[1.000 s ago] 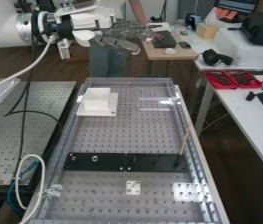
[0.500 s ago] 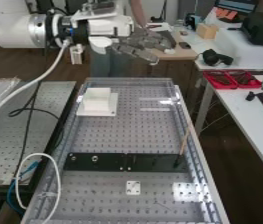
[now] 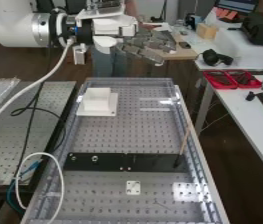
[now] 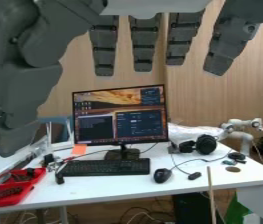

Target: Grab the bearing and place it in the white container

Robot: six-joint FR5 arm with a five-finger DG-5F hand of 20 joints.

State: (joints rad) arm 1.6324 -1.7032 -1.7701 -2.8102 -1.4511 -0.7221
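The hand (image 3: pixel 143 46) is at the upper middle of the high view, above and beyond the bench's far end, its fingers straight with nothing held. In the wrist view the hand (image 4: pixel 143 44) hangs with straight fingers and the thumb off to one side. On the bench's far left part stands the white container (image 3: pixel 97 101), a square block form on a flat base. A black plate (image 3: pixel 156 162) lies across the bench, with small silver ring-like parts (image 3: pixel 94 158) on its left half; one may be the bearing, but I cannot tell which.
A thin wooden stick (image 3: pixel 184 141) rises at the black plate's right end. Nearer lies a small white square plate (image 3: pixel 133 187). Clear raised rails (image 3: pixel 200 150) edge the bench. A white cable (image 3: pixel 22 92) hangs at the left. The side table holds red trays (image 3: pixel 231 79) and a monitor (image 4: pixel 120 116).
The hand has moved to the right and a little lower in the high view, mostly in the first half second. The white cable has swung along with the arm. The things on the bench have not moved.
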